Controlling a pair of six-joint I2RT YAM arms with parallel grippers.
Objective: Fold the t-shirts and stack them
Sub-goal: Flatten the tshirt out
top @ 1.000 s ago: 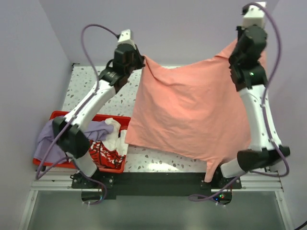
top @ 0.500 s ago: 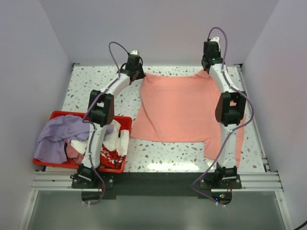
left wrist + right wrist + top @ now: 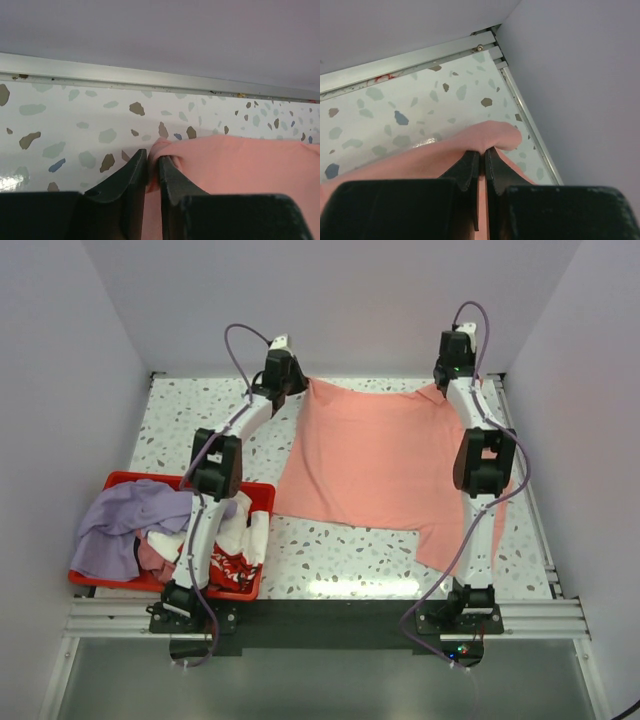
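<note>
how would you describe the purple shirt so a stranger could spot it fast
On the speckled table, find the red crate at the near left corner. The lavender t-shirt is heaped over its left end, spilling past the rim. The white tee beside it carries red print; the salmon tee is spread out.

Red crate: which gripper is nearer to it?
Left. The left gripper is beyond the red crate, slightly right; the right gripper is across the table, near its far right corner.
</note>
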